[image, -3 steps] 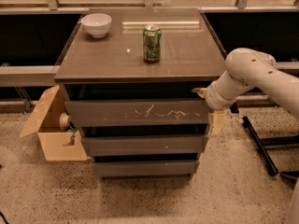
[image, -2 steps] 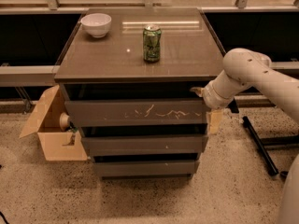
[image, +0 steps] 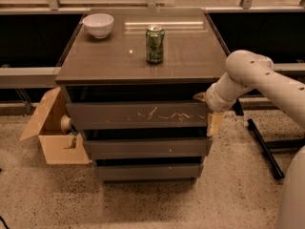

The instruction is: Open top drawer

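Gripper (image: pixel 208 111): one, at the end of a white arm, set against the right end of the top drawer (image: pixel 138 114); it is mostly open and does not have hold of anything; whether it is closing cannot be told. Top drawer: one, highest of three in the cabinet (image: pixel 109 56), long axis running left to right, scratched front facing the camera, two narrower drawers (image: pixel 145 148) stacked below it. Also present: one white bowl (image: pixel 98 25) and one green can (image: pixel 155 44) on the cabinet top, and one open cardboard box (image: pixel 55 137) on the floor just left of the cabinet.

gripper (image: pixel 208 109) partly hidden at top drawer (image: pixel 119 114) corner.
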You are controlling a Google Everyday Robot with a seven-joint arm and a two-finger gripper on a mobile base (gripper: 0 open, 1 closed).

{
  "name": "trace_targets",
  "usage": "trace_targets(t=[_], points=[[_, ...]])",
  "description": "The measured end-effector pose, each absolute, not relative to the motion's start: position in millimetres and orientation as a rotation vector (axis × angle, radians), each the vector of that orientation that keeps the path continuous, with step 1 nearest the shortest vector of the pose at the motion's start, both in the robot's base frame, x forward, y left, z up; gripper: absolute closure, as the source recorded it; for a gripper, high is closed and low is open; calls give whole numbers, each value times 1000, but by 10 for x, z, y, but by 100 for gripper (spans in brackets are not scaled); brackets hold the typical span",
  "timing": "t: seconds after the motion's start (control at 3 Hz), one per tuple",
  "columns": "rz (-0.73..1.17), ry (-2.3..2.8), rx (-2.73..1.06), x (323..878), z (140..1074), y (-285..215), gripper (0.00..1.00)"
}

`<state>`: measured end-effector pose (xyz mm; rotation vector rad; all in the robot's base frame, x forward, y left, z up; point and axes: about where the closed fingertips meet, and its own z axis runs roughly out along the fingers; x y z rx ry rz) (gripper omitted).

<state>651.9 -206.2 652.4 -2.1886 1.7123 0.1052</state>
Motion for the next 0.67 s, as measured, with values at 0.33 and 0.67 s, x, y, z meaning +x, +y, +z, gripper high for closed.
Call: trace_targets(t=[0.33, 0.67], points=[[126, 1715, -2187, 6486, 6487, -2040, 42], [130, 1691, -2198, 6388, 6534, -1958, 65]])
